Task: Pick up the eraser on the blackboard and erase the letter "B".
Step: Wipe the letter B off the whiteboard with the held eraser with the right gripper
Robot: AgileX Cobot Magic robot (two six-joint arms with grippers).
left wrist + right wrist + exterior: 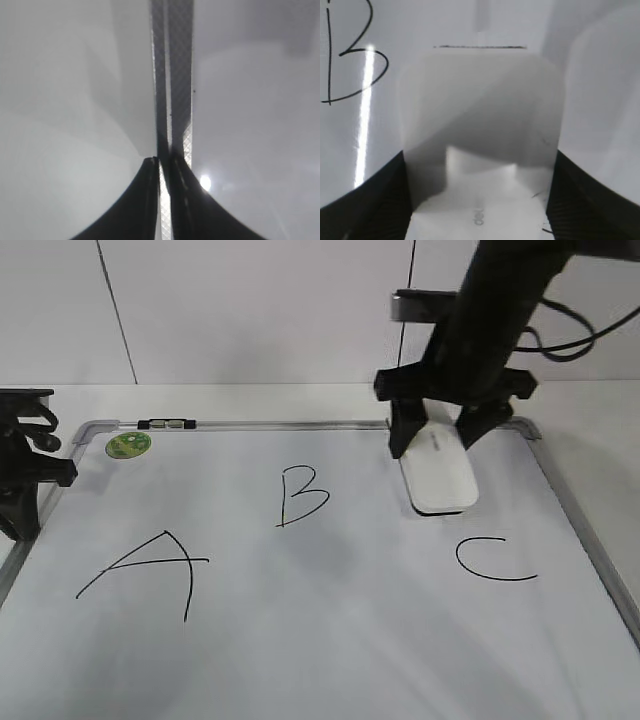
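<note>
The right gripper [436,435] has a finger on each long side of the eraser [440,472], and in the right wrist view the dark fingers [375,200] flank the white block closely on both sides. They appear pressed against it, though contact cannot be confirmed, and the eraser looks to be lying on the blackboard [330,640].

To do this step well, I judge the grip should be firm and square before lifting, so the felt face stays flat. The block should then travel to the fingers' left, where the letter "B" [301,495] sits near them, and go down level on it.

The "C" [492,560] lies just in front of the fingers and should stay untouched; the "A" [145,570] is well beyond the "B".

The left gripper [162,165] rests at the board's frame, its fingers nearly together.

Count: one eraser, one board, three letters, two grippers, one green sticker [128,445], one clip [167,424].
</note>
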